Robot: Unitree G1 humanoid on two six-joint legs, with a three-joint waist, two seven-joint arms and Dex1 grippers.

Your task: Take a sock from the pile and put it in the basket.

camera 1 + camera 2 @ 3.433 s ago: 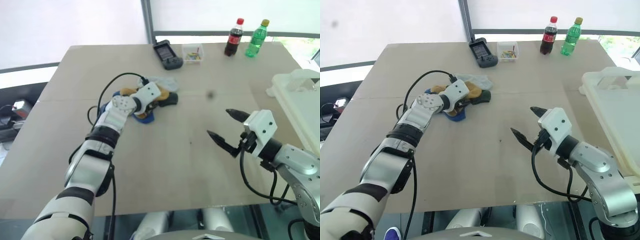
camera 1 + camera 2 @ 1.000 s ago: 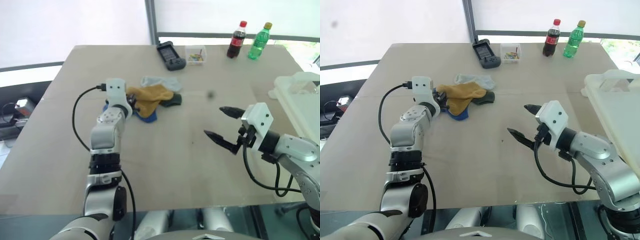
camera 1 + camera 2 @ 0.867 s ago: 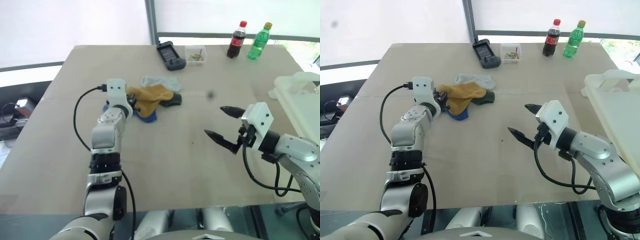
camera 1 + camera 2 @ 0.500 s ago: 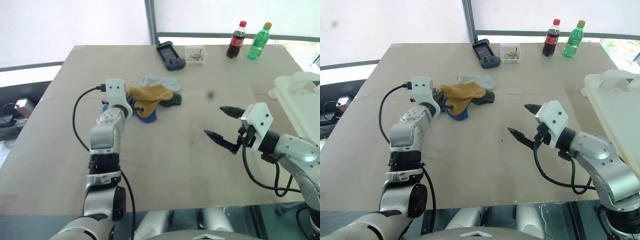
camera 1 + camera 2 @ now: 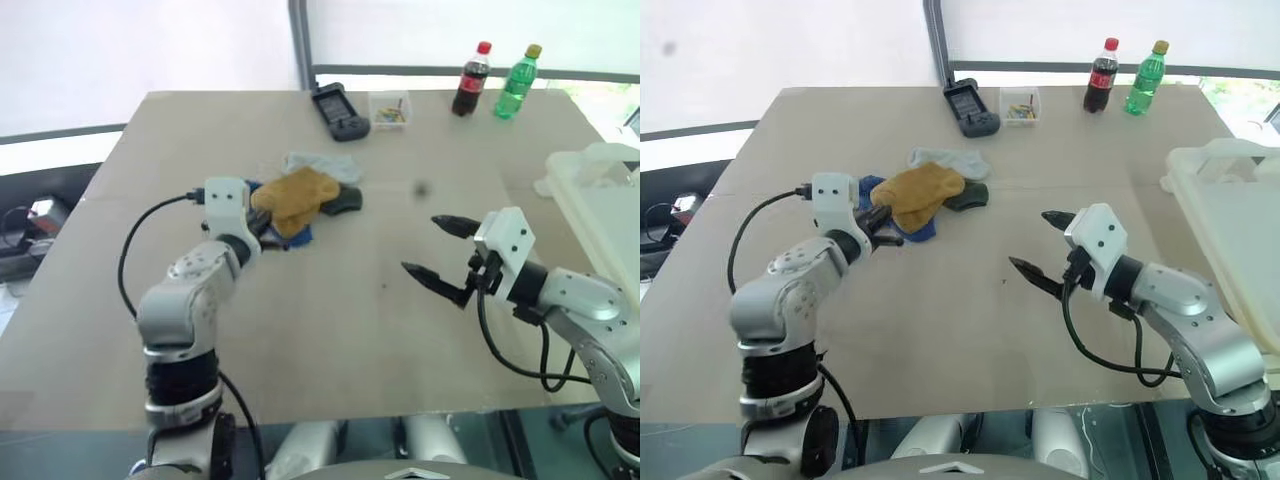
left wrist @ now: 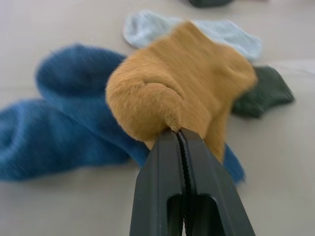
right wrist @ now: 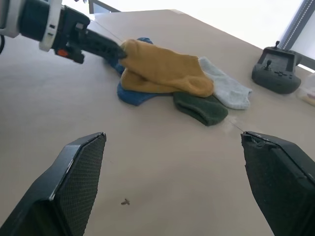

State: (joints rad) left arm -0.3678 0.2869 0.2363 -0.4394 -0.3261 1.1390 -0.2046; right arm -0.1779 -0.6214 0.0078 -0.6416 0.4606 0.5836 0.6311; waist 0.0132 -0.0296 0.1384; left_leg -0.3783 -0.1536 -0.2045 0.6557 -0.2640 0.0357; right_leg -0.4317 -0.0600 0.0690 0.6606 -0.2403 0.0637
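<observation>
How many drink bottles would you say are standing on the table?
2: a dark cola bottle with a red cap and a green bottle with a yellow cap, side by side at the far edge of the table.

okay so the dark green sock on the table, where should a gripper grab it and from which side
Probably the dark green sock's rounded end toward the open table, approached from that side with the right gripper, jaws open. That end lies flat and bare; its other end is tucked under the mustard sock, which the left gripper pinches.

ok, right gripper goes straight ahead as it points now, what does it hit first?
Likely the sock pile: the open right gripper faces it, bare table between. The left gripper, pinching the yellow sock, sits just aside.
</observation>
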